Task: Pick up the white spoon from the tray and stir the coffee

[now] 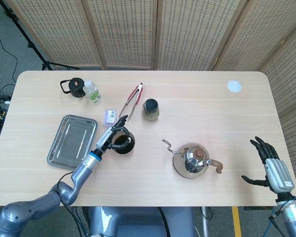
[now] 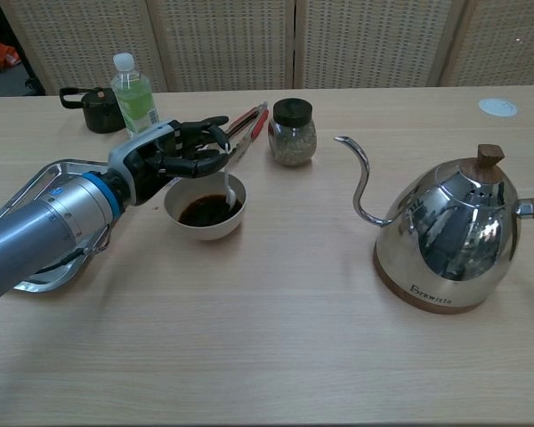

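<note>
Left hand (image 2: pixel 173 153) pinches the white spoon (image 2: pixel 229 189) by its handle top, spoon hanging near-vertical with the bowl end dipped at the right side of the cup (image 2: pixel 206 210); that grip from above lets the tip sweep the liquid without the fingers touching the rim. Stirring looks under way, task well along. Cup holds dark coffee, roughly half full. In the head view the spoon is too thin to make out, so the grip is read from the chest view only. Right hand (image 1: pixel 272 167) hovers over the table near its right edge, fingers spread, holding nothing. Tray (image 1: pixel 64 153) left of the cup is empty. Jar (image 2: pixel 292 132) has a black lid and greyish contents, bottle (image 2: pixel 134 97) is capped, kettle (image 2: pixel 449 233) is lidded with its spout toward the cup.
</note>
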Available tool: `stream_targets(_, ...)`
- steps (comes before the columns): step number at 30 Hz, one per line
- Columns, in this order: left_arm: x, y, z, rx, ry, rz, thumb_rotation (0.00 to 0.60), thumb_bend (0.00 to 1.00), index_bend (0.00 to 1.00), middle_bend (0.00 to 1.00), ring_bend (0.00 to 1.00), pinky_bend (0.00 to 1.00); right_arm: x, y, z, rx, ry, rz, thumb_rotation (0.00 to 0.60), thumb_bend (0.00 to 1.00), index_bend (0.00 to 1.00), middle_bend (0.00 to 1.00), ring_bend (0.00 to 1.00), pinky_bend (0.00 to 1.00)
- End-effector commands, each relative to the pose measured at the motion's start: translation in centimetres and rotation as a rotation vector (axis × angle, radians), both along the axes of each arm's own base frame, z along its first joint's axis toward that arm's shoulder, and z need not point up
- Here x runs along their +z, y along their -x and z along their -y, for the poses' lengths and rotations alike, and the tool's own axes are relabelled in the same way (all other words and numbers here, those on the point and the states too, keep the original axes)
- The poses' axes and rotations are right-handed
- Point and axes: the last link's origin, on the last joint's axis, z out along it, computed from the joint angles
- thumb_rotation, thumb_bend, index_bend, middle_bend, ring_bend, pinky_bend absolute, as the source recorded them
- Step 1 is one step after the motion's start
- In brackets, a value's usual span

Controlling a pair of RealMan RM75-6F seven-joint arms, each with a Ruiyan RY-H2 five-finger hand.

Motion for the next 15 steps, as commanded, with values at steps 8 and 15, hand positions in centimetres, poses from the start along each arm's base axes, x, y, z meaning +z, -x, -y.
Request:
stream_targets(8,-1.7,-1.8,1.1,-0.029,0.045,0.007,0.600,0.45,0.69,0.00,0.00,0.00,0.1,0.0,0.0,0.000,0.005,0.003,0.600,0.00,0.00,0.00,0.00,0.00)
stream_targets(15,-1.4,-0.7,1.2,-0.011,0.028,-0.018,0.600,0.45,0.69,0.00,0.00,0.00,0.2,0.0,0.0,0.002,0.006,0.005,0.600,0.00,0.00,0.00,0.00,0.00)
